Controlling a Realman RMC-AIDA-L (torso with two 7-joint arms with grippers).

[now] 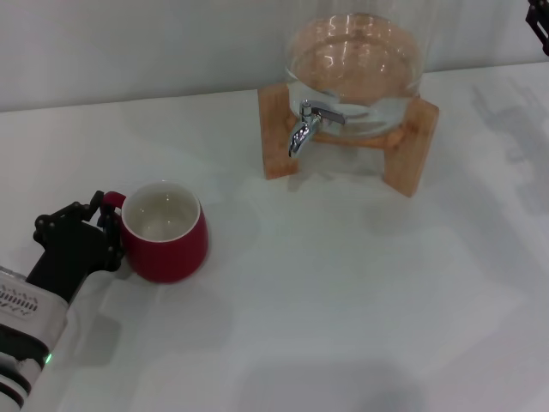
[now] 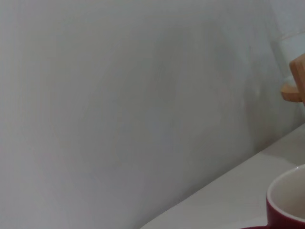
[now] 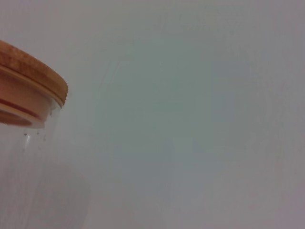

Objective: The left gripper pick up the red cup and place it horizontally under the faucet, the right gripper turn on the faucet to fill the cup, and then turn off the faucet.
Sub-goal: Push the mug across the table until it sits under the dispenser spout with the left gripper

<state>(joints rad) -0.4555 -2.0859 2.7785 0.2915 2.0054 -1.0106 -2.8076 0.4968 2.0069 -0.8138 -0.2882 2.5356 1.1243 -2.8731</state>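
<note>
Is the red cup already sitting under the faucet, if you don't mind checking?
No, the red cup stands upright on the table, well away from the faucet, with the left gripper at its handle.

Bright, even light; soft shadows on table; glare on faucet; wrist views hazy.

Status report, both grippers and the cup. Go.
Left gripper at red cup handle, cup upright on table. Right gripper parked far right, clear of faucet. Path to faucet clear.
</note>
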